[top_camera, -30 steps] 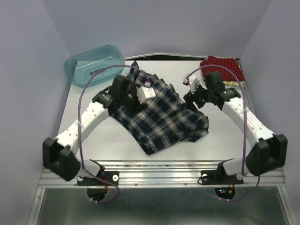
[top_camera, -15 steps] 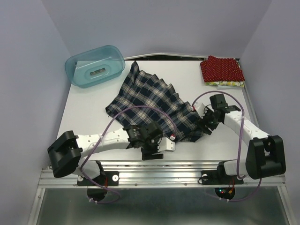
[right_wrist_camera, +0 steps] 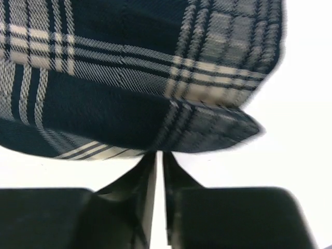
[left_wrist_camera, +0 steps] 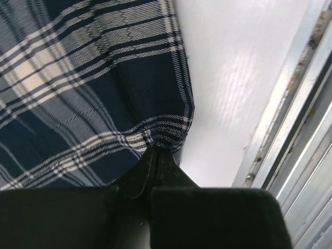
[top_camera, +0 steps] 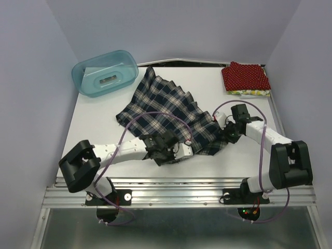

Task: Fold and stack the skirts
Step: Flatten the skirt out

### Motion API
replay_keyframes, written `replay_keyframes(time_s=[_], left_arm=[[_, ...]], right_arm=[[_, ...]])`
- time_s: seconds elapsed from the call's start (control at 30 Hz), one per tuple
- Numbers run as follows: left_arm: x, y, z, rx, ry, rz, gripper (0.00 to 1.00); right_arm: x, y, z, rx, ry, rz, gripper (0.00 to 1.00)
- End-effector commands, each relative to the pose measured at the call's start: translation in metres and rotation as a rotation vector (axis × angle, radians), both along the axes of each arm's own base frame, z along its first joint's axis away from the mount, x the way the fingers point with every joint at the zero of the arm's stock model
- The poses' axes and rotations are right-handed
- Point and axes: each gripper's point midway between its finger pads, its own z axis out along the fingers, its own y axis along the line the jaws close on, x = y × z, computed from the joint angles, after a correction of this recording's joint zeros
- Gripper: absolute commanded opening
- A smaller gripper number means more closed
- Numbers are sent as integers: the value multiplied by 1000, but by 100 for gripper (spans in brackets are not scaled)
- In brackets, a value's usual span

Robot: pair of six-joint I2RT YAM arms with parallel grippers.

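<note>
The plaid skirt point(top_camera: 166, 106) lies spread over the middle of the table. At its near hem, low by the front edge, my left gripper point(top_camera: 171, 154) is shut on the plaid skirt point(left_wrist_camera: 93, 78), whose cloth bunches at the fingertips of my left gripper point(left_wrist_camera: 154, 151). My right gripper point(top_camera: 225, 138) is at the skirt's right corner. In the right wrist view the jaws of my right gripper point(right_wrist_camera: 159, 153) are shut to a thin slit on the folded edge of the plaid skirt point(right_wrist_camera: 129, 78). The red dotted skirt point(top_camera: 245, 77) lies folded on the yellowish one point(top_camera: 250, 93) at the far right.
A teal plastic tub point(top_camera: 105, 72) stands at the far left corner. The metal rail point(top_camera: 181, 187) runs along the front edge, close in front of the left gripper. Purple walls enclose the table on three sides.
Both arms came from the skirt's far part to its near edge. Both grippers stood open and have now shut on the plaid cloth.
</note>
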Motion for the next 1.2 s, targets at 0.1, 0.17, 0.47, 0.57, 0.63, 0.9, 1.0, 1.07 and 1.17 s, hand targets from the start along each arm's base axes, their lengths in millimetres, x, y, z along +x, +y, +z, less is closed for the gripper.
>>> replay_keyframes(time_s=[0.1,0.17,0.47,0.57,0.63,0.9,1.0,1.07,1.17], left_arm=[[55,34,74,-128,-65,61,0],[63,41,88,-163,-70,68,0],[78,59,95,-237,8,147,0],[94,65,95,-269,52,205,0],[108,75,95,-283,79,268,0],[162,78,82,-402,320,439,0],[183,81,74,-433,371,495,0],[192,84,61,-426,407,537,0],[204,97,46,-423,445,612,0]], right_arm=[[84,15,81,69,-302,17,9],[100,20,109,89,-388,44,5],[95,25,120,170,-281,-14,46],[56,24,81,242,-84,-22,73],[38,28,74,336,-17,-30,76],[-5,46,62,464,93,52,76],[-11,49,66,489,93,96,76],[-17,58,71,545,93,134,75],[-21,69,77,618,54,166,73]])
